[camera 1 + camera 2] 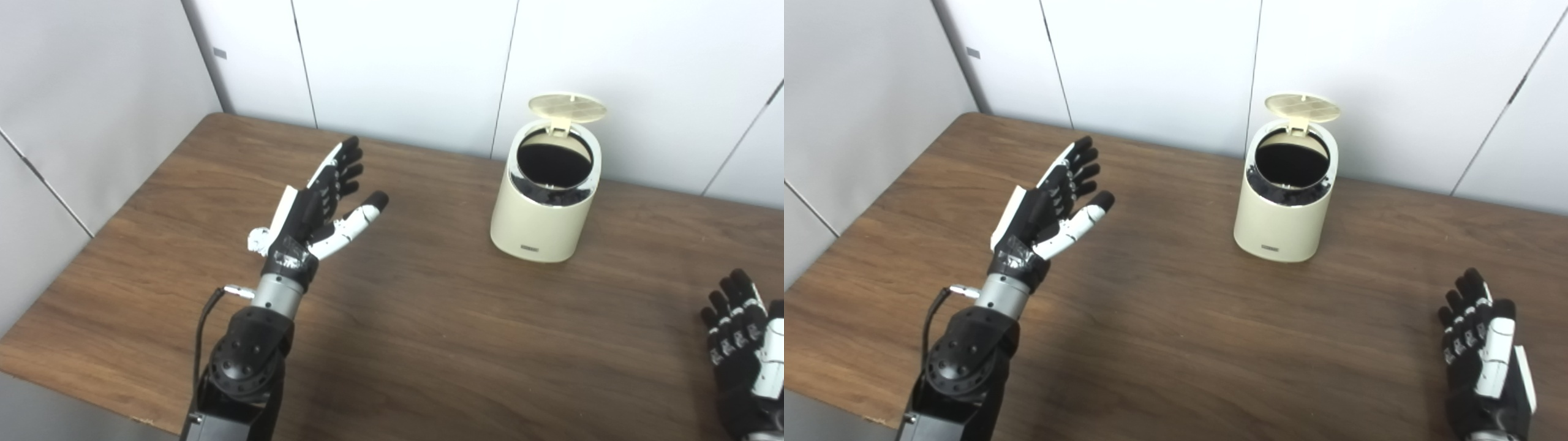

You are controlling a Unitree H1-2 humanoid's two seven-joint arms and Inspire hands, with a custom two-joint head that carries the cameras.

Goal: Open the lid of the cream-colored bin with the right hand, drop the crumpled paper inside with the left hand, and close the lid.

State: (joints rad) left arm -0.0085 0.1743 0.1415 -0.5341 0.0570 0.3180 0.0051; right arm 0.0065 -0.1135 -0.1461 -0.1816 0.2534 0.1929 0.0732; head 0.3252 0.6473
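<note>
The cream-colored bin (539, 214) stands upright at the back right of the wooden table (429, 318). Its round lid (568, 107) is flipped up and open, and the dark inside shows. My left hand (324, 199) is open, palm turned right, fingers spread, held above the table well left of the bin, and holds nothing. A small white crumpled bit (257, 240), likely the paper, peeks out by the left wrist; most of it is hidden. My right hand (1482, 343) is open and empty at the table's front right, apart from the bin.
White wall panels (398, 61) stand close behind the table and along its left side. The table's front edge (92, 392) runs near my left forearm. The bin sits close to the back wall.
</note>
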